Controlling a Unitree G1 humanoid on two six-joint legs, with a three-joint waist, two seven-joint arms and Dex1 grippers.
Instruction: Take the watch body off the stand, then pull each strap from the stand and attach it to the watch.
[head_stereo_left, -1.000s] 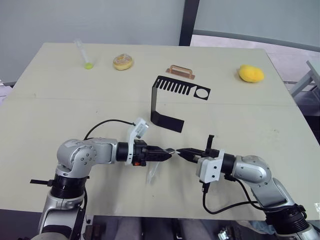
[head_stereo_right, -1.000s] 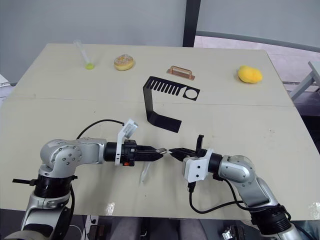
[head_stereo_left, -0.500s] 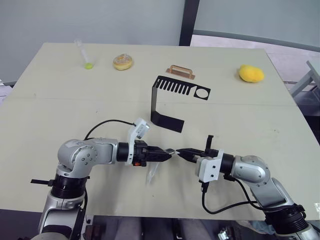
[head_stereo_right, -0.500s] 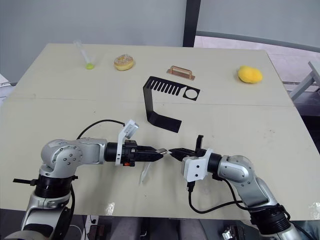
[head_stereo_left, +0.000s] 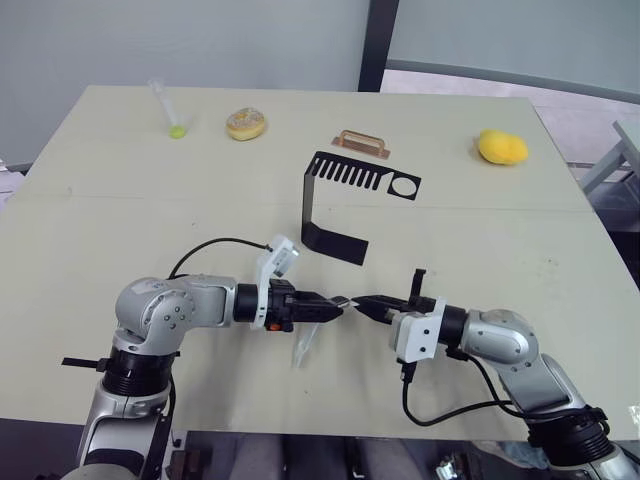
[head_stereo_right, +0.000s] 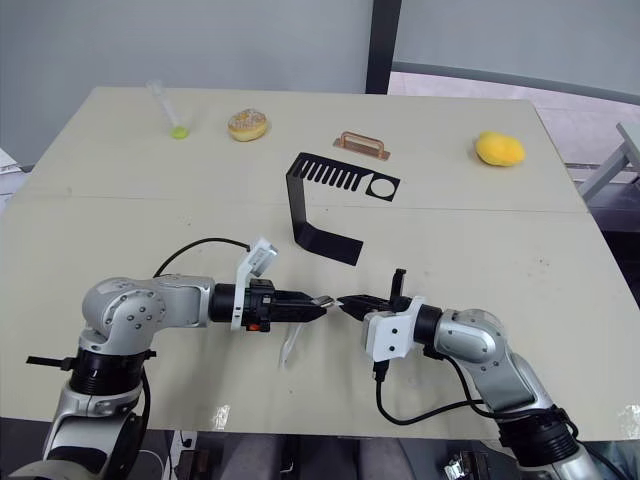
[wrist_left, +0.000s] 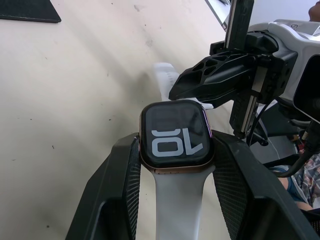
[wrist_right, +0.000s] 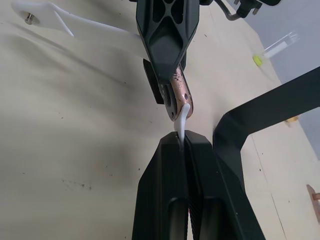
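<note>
Almost nothing has shifted over the last second: both arms stay tip to tip at the near middle of the counter (head_stereo_left: 90, 220), and the right one has crept only a touch toward the left one. I take that stillness to mean the job is at its fine last step, seating the second strap, with no big moves left.

The left gripper (wrist_left: 175, 165) is clamped on the watch (wrist_left: 174, 136) by its two side edges. The right gripper (wrist_right: 184, 142) is pressed together on the thin end of a white strap (wrist_right: 182, 117), whose tip meets the watch's edge at the slot. Whether it has slid home I cannot tell.

The stand (head_stereo_left: 340, 205) sits empty farther back, well apart from both grippers, so the watch and both straps are already off it.

The watch is a small rounded-square black case with a copper-toned rim and white digits on a dark screen. One white strap (wrist_left: 177, 210) is already fixed to it and runs back between the left gripper's fingers; its free end hangs down toward the counter below the grippers. Seen edge-on from the right wrist, the case is slim, and the strap being fitted curves slightly where it touches it.

A misaligned push could bend that strap rather than seat it.
</note>
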